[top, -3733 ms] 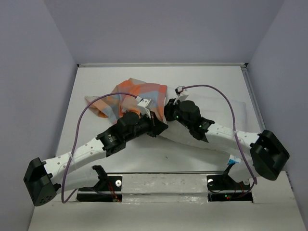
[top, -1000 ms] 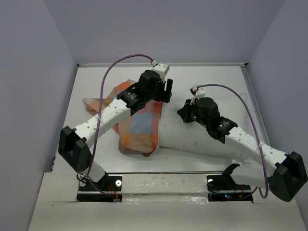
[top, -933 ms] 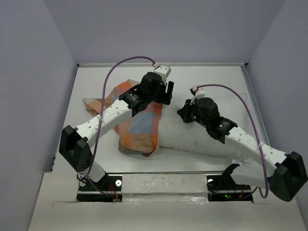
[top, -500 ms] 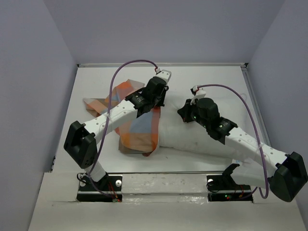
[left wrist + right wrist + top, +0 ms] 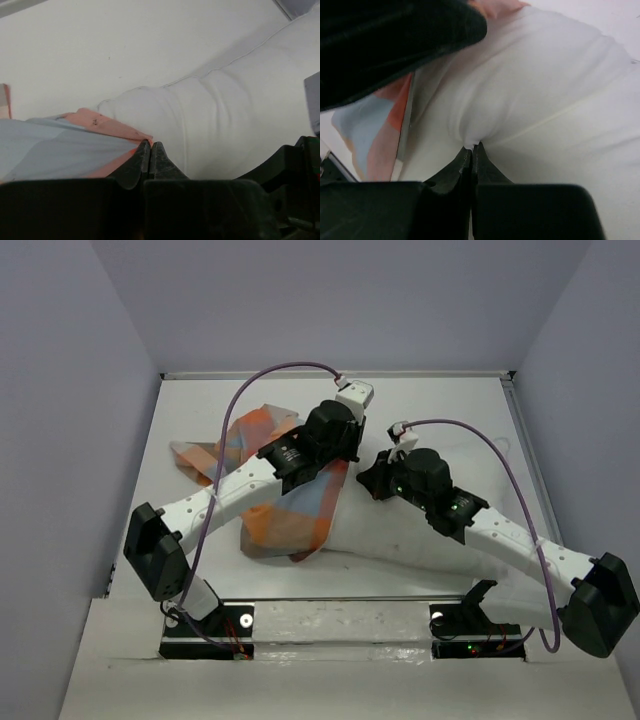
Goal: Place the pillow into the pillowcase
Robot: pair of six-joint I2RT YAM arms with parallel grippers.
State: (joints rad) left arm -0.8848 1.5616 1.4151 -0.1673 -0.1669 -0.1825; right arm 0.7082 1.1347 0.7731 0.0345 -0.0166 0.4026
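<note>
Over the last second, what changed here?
The left claw dropped onto the pillowcase and closed on its orange edge. The right claw stayed pinched on the pillow, edging slightly left. The pillowcase still covers only one end of the pillow.

Soft, even light from overhead. White tabletop (image 5: 450, 395) bright, nearly washed out. Faint shadow along the pillow (image 5: 380, 530) near edge, its folds gently shaded. Wrist views dimmer, with black foreground blurred and featureless. Pillowcase (image 5: 60, 150) checks muted, soft-focused.
</note>
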